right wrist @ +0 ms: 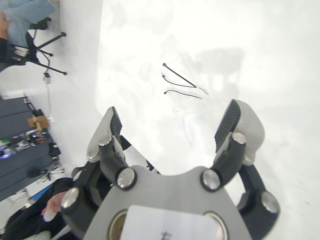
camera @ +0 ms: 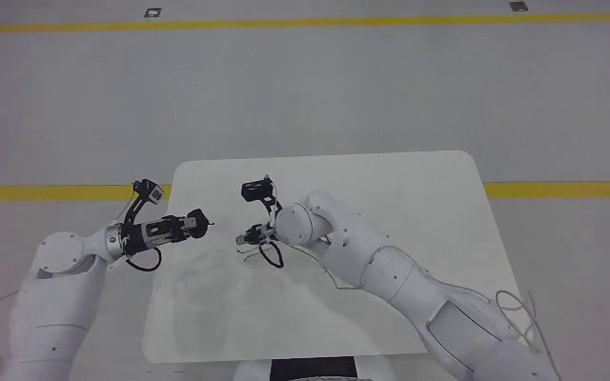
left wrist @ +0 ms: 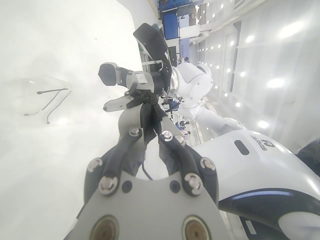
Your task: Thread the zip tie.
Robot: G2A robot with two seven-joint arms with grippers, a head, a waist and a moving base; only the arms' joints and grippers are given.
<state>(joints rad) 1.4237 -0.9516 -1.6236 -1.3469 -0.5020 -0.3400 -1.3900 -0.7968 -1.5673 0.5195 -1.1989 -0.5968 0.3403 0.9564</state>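
Plainly, three thin black zip ties (right wrist: 180, 75) lie on the white table (right wrist: 250, 26).

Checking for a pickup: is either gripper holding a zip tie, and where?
One held: the other zip ties lie on the table; right gripper open, left gripper shut on a zip tie.

Facing each other, left pincer (camera: 198, 224) closed, right pincer (right wrist: 173, 108) spread wide, tips near but apart.

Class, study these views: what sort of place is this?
Probably an industrial hall or robot test floor: yellow floor lines, a white work table holding zip ties, and blue racks in the background.
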